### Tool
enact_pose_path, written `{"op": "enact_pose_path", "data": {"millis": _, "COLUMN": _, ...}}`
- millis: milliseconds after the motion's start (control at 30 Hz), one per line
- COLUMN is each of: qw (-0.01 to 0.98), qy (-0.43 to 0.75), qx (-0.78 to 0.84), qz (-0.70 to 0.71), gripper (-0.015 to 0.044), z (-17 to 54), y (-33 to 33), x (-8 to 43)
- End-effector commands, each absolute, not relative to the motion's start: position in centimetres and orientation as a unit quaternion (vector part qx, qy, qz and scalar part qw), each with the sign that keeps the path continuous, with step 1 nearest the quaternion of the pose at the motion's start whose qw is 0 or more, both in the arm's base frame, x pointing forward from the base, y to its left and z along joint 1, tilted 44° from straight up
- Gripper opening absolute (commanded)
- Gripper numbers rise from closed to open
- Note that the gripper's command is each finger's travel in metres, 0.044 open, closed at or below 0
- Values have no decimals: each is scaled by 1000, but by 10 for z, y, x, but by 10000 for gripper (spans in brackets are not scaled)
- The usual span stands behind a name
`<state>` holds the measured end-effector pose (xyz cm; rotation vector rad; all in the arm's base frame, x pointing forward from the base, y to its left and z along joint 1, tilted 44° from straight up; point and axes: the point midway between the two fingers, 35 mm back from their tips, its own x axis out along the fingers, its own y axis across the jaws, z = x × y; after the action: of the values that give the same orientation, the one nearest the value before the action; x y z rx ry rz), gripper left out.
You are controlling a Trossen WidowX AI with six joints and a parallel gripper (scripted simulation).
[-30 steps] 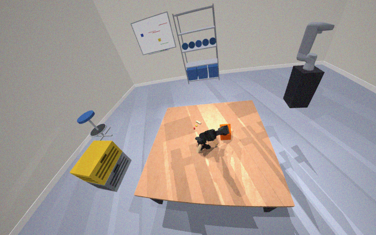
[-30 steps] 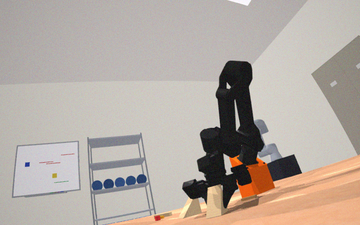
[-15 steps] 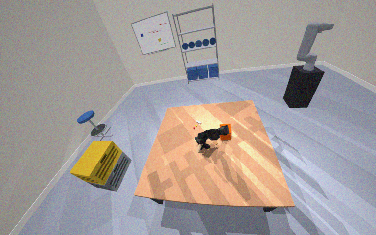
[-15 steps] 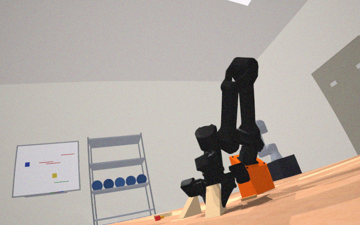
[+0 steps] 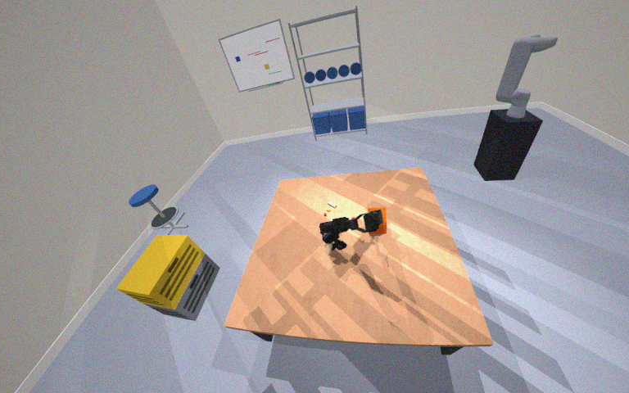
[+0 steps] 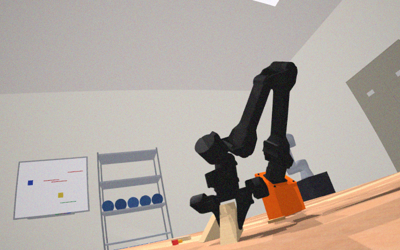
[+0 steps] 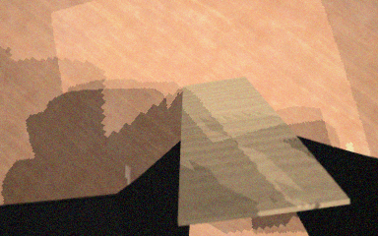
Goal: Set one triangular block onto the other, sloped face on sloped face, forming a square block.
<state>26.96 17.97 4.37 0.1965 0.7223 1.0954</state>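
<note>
My gripper (image 6: 229,227) (image 7: 226,144) is shut on a pale wooden triangular block (image 6: 228,216) (image 7: 225,187), one finger on each side. The block is upright between the fingers, its narrow end up in the exterior view. It is at or close above the table; I cannot tell if its bottom touches. The other triangular block (image 6: 209,231) stands on the table just left of and behind the held one in that view, partly hidden by the left finger, with a sloped side showing. In the top view the arm hides most of both blocks.
A red cube (image 5: 324,214) (image 6: 175,242), a small yellow piece (image 5: 328,210) and a pale bar (image 5: 332,205) lie on the table (image 5: 298,311) beyond the gripper. The arm's orange base (image 5: 377,232) (image 6: 284,199) stands nearby, with a flat wooden piece (image 6: 276,220) by its foot.
</note>
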Motion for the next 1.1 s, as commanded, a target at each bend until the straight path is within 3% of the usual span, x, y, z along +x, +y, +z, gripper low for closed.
{"op": "enact_pose_path", "data": {"millis": 0, "qw": 743, "qy": 417, "qx": 5, "qz": 523, "gripper": 0, "z": 71, "y": 183, "x": 281}}
{"op": "enact_pose_path", "data": {"millis": 533, "qw": 613, "qy": 594, "qx": -92, "qz": 513, "gripper": 0, "z": 89, "y": 191, "x": 288}}
{"op": "enact_pose_path", "data": {"millis": 1067, "qw": 503, "qy": 691, "qx": -170, "qz": 490, "gripper": 0, "z": 101, "y": 206, "x": 304}}
